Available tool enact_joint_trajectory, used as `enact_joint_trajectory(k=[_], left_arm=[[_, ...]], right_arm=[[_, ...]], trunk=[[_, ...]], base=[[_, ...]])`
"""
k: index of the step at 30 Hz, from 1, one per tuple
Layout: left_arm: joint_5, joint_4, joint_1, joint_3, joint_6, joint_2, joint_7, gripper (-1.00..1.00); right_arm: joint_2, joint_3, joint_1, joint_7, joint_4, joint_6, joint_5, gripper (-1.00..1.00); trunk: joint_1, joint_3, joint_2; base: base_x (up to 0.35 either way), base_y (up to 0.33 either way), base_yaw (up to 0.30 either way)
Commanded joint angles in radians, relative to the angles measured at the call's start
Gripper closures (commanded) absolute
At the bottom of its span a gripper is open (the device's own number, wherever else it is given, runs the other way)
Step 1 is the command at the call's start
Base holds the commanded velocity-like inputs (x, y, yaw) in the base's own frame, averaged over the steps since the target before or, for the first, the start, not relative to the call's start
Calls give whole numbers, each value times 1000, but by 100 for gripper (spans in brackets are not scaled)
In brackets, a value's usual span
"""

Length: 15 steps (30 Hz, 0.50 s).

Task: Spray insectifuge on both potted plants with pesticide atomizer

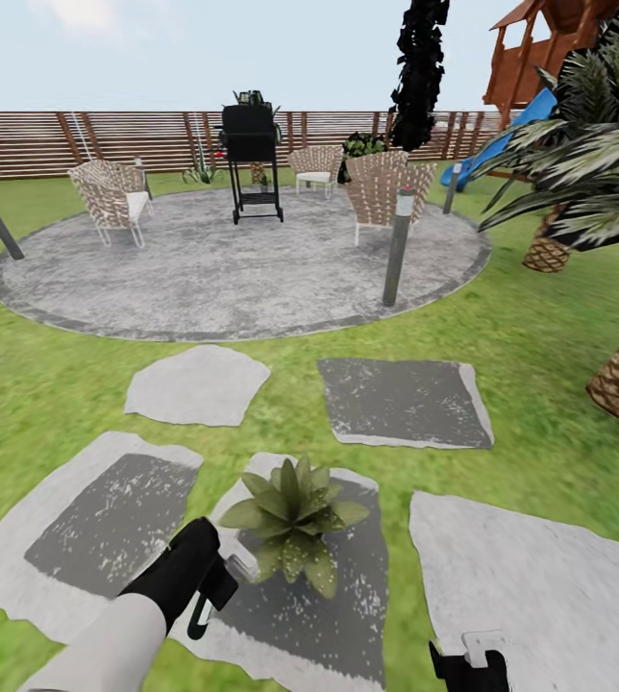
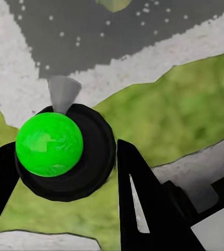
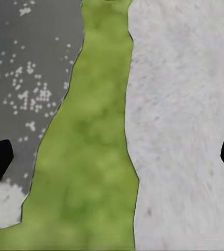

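Garden: lawn (image 1: 540, 327), stepping stones (image 1: 199, 384), round patio (image 1: 233, 269).
Left gripper (image 1: 215, 586): jaws clamped on pesticide atomizer (image 2: 59, 149) (beside potted plant (image 1: 292, 524)).
Right gripper (image 1: 468, 665): jaws apart.

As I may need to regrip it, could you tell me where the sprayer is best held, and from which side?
Grip the sprayer across its round dark body, one finger on each side, coming from behind so the grey nozzle points away, toward the plant. The left gripper holds it this way: the rounded sides sit between the fingers and the nozzle is unblocked.
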Motion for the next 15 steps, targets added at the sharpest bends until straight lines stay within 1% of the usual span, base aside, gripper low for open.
enact_joint_trajectory(k=[1,5,7,11,13,15], left_arm=[[-12,-1,0,-2,0,-1,-10,100],[-11,-1,0,-5,0,-3,-10,100],[-11,-1,0,-5,0,-3,-10,100],[-11,-1,0,-6,0,-3,-10,100],[-11,-1,0,-6,0,-3,-10,100],[-11,-1,0,-6,0,-3,-10,100]], right_arm=[[0,-8,0,7,0,-4,2,-100],[0,-8,0,7,0,-4,2,-100],[0,-8,0,7,0,-4,2,-100],[0,-8,-1,7,0,-4,2,-100],[0,-8,0,7,0,-4,2,-100],[0,-8,0,7,1,-4,2,-100]], trunk=[[0,-1,0],[0,-1,0],[0,-1,0],[0,-1,0],[0,-1,0],[0,-1,0]], base=[[47,295,0],[71,301,-21],[29,303,-205],[6,290,-274],[1,160,-117],[0,58,-41]])
